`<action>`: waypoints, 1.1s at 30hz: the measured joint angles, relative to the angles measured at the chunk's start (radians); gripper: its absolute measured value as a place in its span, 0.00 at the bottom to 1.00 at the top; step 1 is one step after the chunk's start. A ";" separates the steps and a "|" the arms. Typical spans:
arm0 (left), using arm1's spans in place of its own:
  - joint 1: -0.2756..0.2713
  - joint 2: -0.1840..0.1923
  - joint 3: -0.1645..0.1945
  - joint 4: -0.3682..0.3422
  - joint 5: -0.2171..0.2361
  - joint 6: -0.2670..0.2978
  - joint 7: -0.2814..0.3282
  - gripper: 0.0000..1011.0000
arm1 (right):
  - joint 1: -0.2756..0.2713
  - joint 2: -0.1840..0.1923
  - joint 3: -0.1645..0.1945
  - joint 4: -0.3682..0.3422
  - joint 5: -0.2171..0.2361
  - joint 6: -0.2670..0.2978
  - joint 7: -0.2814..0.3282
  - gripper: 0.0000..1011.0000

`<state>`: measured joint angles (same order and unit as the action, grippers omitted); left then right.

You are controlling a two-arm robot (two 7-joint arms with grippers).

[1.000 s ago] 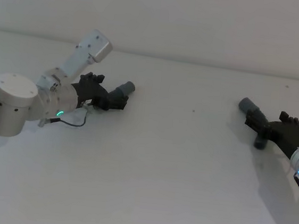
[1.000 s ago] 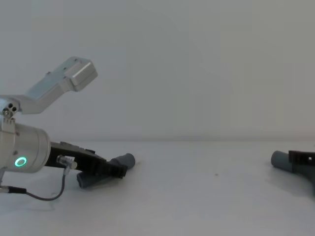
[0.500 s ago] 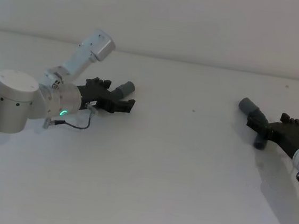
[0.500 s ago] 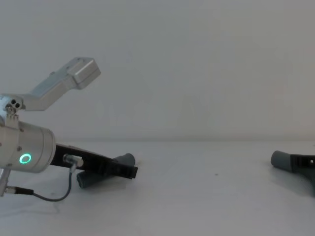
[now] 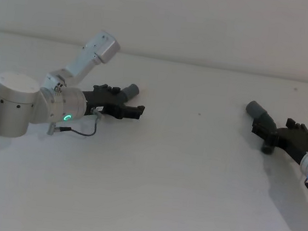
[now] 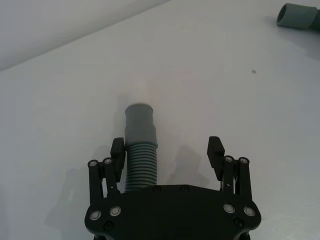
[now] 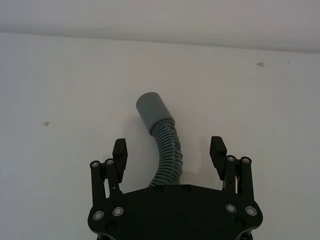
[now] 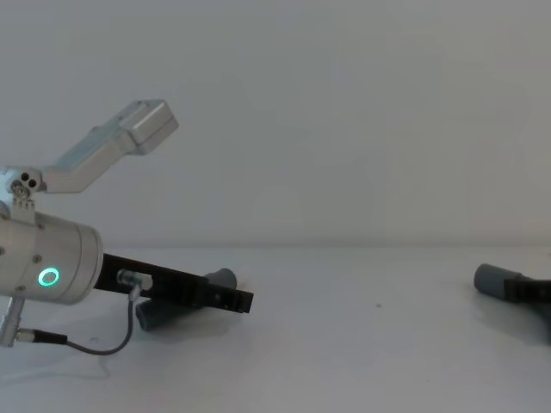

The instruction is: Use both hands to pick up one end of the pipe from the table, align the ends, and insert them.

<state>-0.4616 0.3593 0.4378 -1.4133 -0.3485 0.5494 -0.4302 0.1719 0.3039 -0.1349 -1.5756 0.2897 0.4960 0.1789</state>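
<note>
Left pincer (image 6: 166, 150): released, astride the straight ribbed hose (image 6: 140, 165) on the worktop (image 6: 225, 90), hose just beside one finger. Right pincer (image 7: 169, 148): released, astride the bent hose (image 7: 161, 127). Advised: centre the left, then clench both.

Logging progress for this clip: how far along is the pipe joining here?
Nothing joined: both pieces lie far apart on the table. In hand: the open left gripper straddles the straight ribbed hose, the open right gripper the bent hose. Left: closing, lifting, aligning cuffs, inserting.

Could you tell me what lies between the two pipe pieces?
In the head view, the table between the straight piece and bent piece is bare, save a tiny dark speck.
</note>
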 joint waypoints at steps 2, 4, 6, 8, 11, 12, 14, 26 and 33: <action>0.001 0.000 0.000 0.000 -0.003 0.000 -0.001 0.99 | 0.002 0.000 -0.001 0.003 -0.002 0.001 0.004 1.00; 0.001 0.000 -0.001 -0.001 -0.007 0.000 -0.001 0.99 | 0.004 0.000 -0.002 0.007 -0.004 0.001 0.007 1.00; 0.002 -0.001 -0.002 -0.001 -0.009 0.000 -0.001 0.99 | 0.005 0.000 -0.002 0.009 -0.005 0.001 0.010 1.00; 0.002 -0.001 -0.002 -0.002 -0.013 0.000 -0.001 0.99 | 0.006 0.000 -0.003 0.013 -0.006 0.001 0.013 1.00; 0.003 -0.001 -0.002 -0.002 -0.016 0.000 -0.001 0.99 | 0.009 0.000 -0.003 0.017 -0.008 0.001 0.017 1.00; 0.003 -0.001 -0.002 -0.003 -0.017 -0.002 -0.001 0.99 | 0.009 0.000 -0.004 0.018 -0.008 0.001 0.018 1.00; 0.003 -0.001 -0.002 -0.003 -0.018 -0.004 0.000 0.99 | 0.011 0.000 -0.004 0.021 -0.008 -0.001 0.021 1.00; 0.003 0.002 0.005 -0.006 -0.019 -0.016 0.012 0.99 | 0.017 0.001 -0.008 0.034 -0.008 -0.012 0.031 1.00; 0.003 0.003 0.007 -0.007 -0.019 -0.020 0.016 0.99 | 0.019 0.001 -0.009 0.038 -0.008 -0.016 0.034 1.00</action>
<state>-0.4586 0.3622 0.4451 -1.4202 -0.3675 0.5298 -0.4140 0.1910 0.3051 -0.1441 -1.5374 0.2812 0.4803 0.2128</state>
